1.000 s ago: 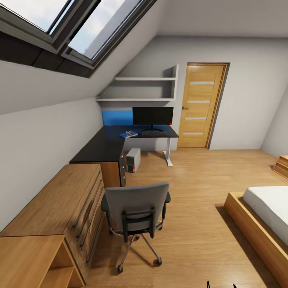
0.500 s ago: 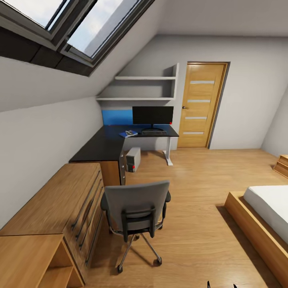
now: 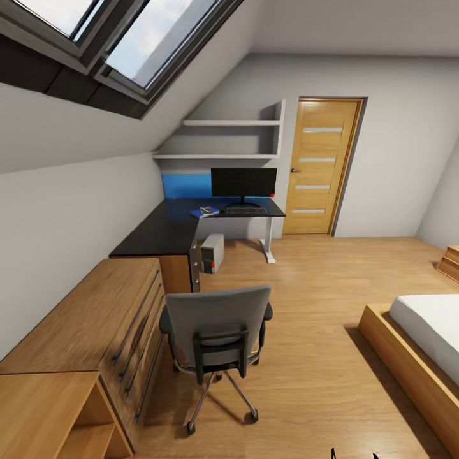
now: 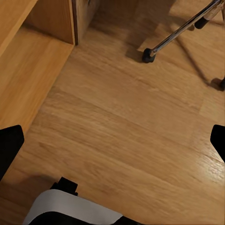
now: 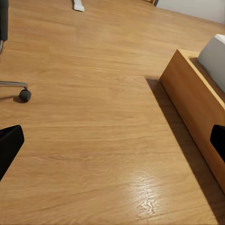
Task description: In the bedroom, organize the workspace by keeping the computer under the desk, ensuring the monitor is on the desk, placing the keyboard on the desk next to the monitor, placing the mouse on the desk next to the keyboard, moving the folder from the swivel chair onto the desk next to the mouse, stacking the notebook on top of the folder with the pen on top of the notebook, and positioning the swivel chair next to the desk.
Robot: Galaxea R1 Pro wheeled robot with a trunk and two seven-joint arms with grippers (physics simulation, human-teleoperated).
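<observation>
The grey swivel chair (image 3: 217, 330) stands on the wood floor with its back to me, beside the dresser and short of the desk (image 3: 167, 231). On the black desk stand the monitor (image 3: 243, 183) and, in front of it, the keyboard (image 3: 245, 210). To the keyboard's left lies the blue folder (image 3: 203, 214) with a small grey notebook (image 3: 207, 210) on it; pen and mouse are too small to make out. The computer (image 3: 212, 254) sits on the floor under the desk. My left gripper (image 4: 112, 143) and right gripper (image 5: 112, 143) hang open over bare floor.
A light wooden dresser (image 3: 95, 319) runs along the left wall, with an open shelf unit (image 3: 57, 414) nearest me. A bed (image 3: 421, 344) with a wooden frame (image 5: 197, 108) is at the right. An oak door (image 3: 320, 167) is at the back. A chair castor (image 4: 148, 55) is on the floor well ahead of the left gripper.
The whole head view has shifted slightly, so the camera has moved. Chair, desk and the things on it stay where they were.
</observation>
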